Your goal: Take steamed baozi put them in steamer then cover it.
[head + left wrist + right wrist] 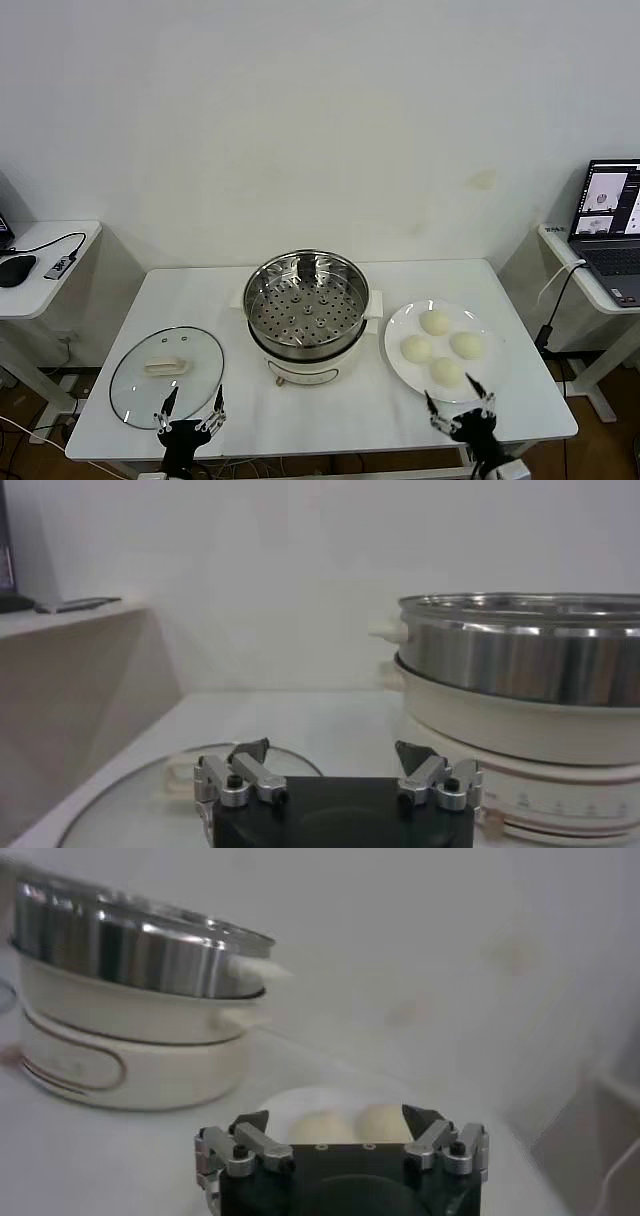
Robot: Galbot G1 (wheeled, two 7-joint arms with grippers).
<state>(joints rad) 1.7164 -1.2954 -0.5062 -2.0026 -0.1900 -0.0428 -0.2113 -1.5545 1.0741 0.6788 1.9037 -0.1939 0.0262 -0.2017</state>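
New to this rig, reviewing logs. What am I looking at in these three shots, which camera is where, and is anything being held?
It is a two-armed robot. The wide picture comes from its head camera, looking down at a white table; the other two come from a camera on each wrist. The left gripper hangs over the near edge of the glass cover, open and empty. The right gripper hangs at the near edge of the plate with four steamed baozi, also open and empty. Between them stands the steamer, uncovered, its tray bare.
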